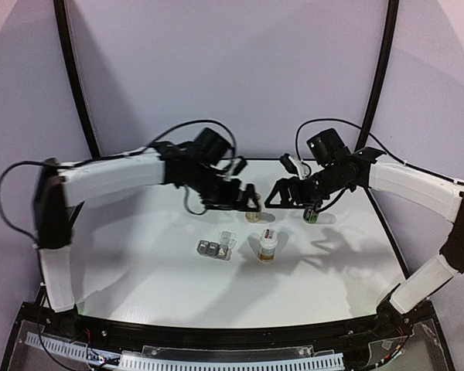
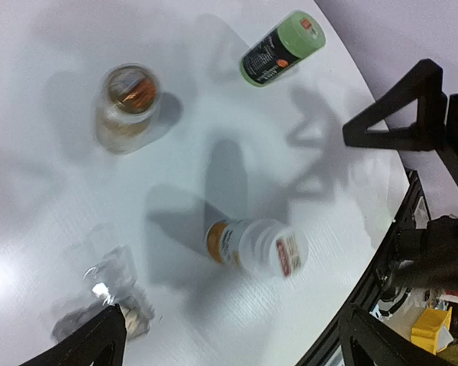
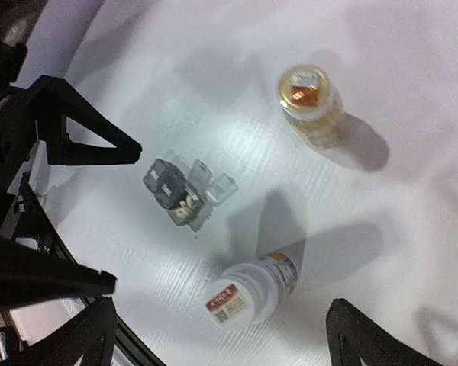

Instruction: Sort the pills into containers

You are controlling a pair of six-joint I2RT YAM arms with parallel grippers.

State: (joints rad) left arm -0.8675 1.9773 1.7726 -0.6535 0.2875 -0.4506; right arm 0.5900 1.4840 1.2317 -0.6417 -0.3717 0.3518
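Observation:
The containers (image 1: 216, 247), a grey strip of three compartments with clear lids open, lie at mid-table. They also show in the right wrist view (image 3: 179, 191), with whitish pills (image 3: 185, 204) in one compartment, and blurred in the left wrist view (image 2: 111, 297). My left gripper (image 1: 246, 202) is open and empty, above and behind a white-capped bottle (image 2: 256, 246). My right gripper (image 1: 282, 195) is open and empty, facing the left gripper. Its fingers (image 3: 69, 335) frame the white-capped bottle (image 3: 248, 290).
A capped amber bottle (image 1: 253, 215) stands under the left gripper and shows in both wrist views (image 2: 126, 99) (image 3: 311, 103). A green bottle (image 1: 312, 215) stands beneath the right arm (image 2: 282, 47). The white-capped bottle (image 1: 267, 245) stands right of the containers.

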